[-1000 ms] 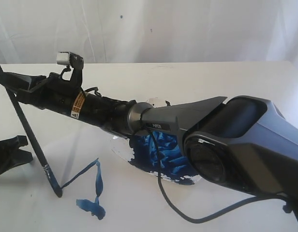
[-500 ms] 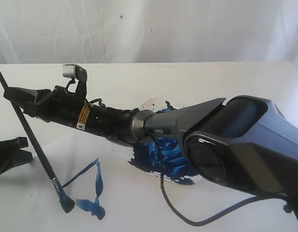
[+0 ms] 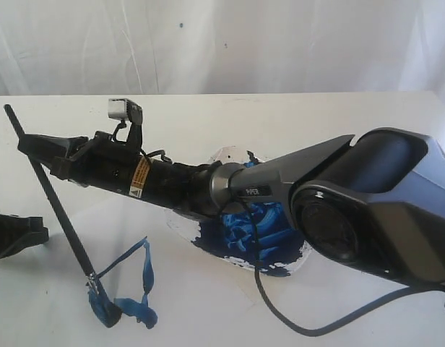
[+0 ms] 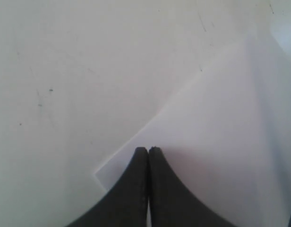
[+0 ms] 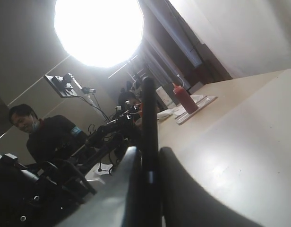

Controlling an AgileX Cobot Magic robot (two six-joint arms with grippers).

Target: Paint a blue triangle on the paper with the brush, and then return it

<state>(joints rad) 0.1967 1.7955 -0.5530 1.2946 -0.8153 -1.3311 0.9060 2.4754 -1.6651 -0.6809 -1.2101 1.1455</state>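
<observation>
My right gripper (image 3: pixel 33 147) has reached across to the far left and is shut on the brush (image 3: pixel 60 210), a thin black handle slanting down to the paper (image 3: pixel 201 296). The bristle tip (image 3: pixel 107 315) presses into wet blue paint at the lower corner of the blue triangle (image 3: pixel 144 271), a rough outline with a darker blob at the bottom. In the right wrist view the brush (image 5: pixel 149 113) stands clamped in the gripper (image 5: pixel 148 152). My left gripper (image 4: pixel 148 150) is shut and empty over the paper's corner (image 4: pixel 216 137), and it shows at the left edge (image 3: pixel 20 235).
A plate (image 3: pixel 233 153) holding a dark-blue paint mass (image 3: pixel 244 228) lies behind the right arm's forearm. A black cable (image 3: pixel 280 311) loops over the table near the front. The right arm's big grey link (image 3: pixel 374 210) fills the right side.
The right gripper has shifted right and the brush tip has dragged down toward the front, laying a fresh blue stroke into the triangle's lower corner. The left gripper sits at about the same height.
</observation>
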